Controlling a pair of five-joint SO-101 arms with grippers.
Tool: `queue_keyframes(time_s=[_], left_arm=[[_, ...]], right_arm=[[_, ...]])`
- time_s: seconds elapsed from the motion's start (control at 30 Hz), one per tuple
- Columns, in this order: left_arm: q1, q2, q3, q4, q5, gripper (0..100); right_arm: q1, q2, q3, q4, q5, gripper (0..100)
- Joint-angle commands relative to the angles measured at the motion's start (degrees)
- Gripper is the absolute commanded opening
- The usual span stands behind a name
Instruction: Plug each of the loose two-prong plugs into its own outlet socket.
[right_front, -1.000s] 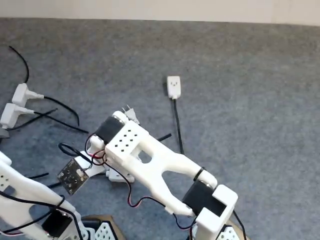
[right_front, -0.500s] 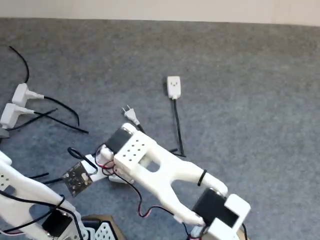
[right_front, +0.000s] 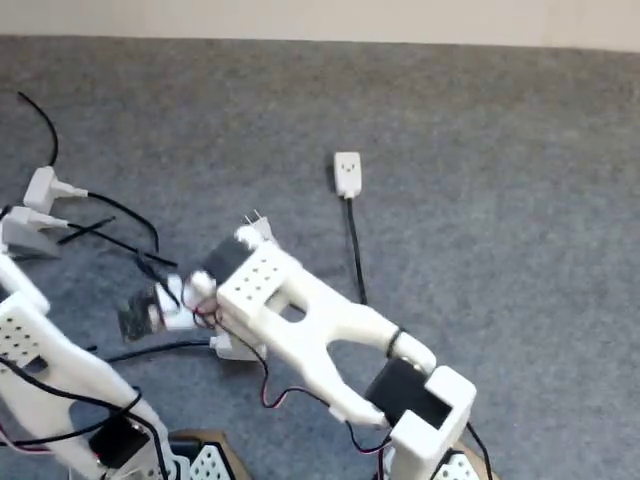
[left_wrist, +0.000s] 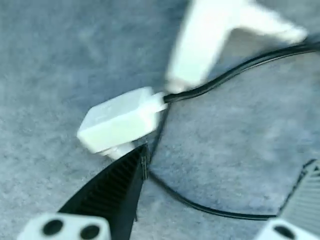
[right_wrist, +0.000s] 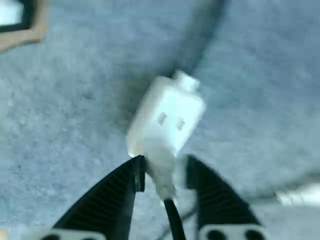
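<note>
A small loose two-prong plug (right_front: 253, 226) lies on the grey carpet, just beyond my right arm's wrist. My right gripper (right_wrist: 165, 165) hangs over a white outlet socket (right_wrist: 167, 117) with two slots. It is open narrowly, its fingers (right_wrist: 120, 200) on either side of a plug at the socket's end. That socket (right_front: 232, 348) peeks out under the arm. My left gripper (left_wrist: 222, 160) is open wide at the far left. One fingertip (left_wrist: 137, 160) sits under a white cord block (left_wrist: 120, 120), and a second block (left_wrist: 210, 40) lies beyond it.
Another white socket (right_front: 347, 172) lies alone in the middle, its black cord (right_front: 355, 250) running toward me. Thin black cables (right_front: 130, 215) snake from the two white blocks (right_front: 40, 188) at the left. A pale wall edge runs along the far side of the carpet.
My right arm drew back toward me, then swung forward and left again over the socket. My left arm rose and moved out to the white blocks at the far left.
</note>
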Motion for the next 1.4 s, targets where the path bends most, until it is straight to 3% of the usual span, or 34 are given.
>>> queue_keyframes(time_s=[0.0,0.1,0.27,0.4,0.53,0.7,0.9,1.2,1.37], left_arm=[[3.4,-5.6,-2.0,1.0,2.3,44],[5.6,-7.3,-2.0,1.1,3.6,44],[11.4,-12.6,5.4,1.2,3.5,44],[18.0,-21.3,18.0,1.2,0.9,43],[24.9,-32.8,32.0,1.1,-5.4,39],[32.4,-46.9,50.8,1.0,-16.1,39],[38.1,-58.9,66.9,0.3,-23.5,39],[48.0,-62.4,81.8,-10.6,-24.5,39],[56.9,-62.5,86.2,-14.3,-24.4,39]], right_arm=[[1.9,-1.5,-12.4,7.3,-1.6,30.1],[3.4,-1.5,-20.9,13.1,-2.8,32.0],[8.6,-1.5,-39.8,18.5,-16.9,32.0],[17.0,-2.3,-50.5,20.9,-27.6,32.0],[27.8,-7.1,-49.1,20.9,-34.9,32.0],[38.8,-17.8,-32.6,20.9,-38.2,32.0],[44.3,-35.0,-5.1,19.1,-36.0,32.0],[47.3,-66.2,54.2,-7.8,-35.7,32.0],[50.7,-71.7,68.5,-16.1,-35.4,32.0]])
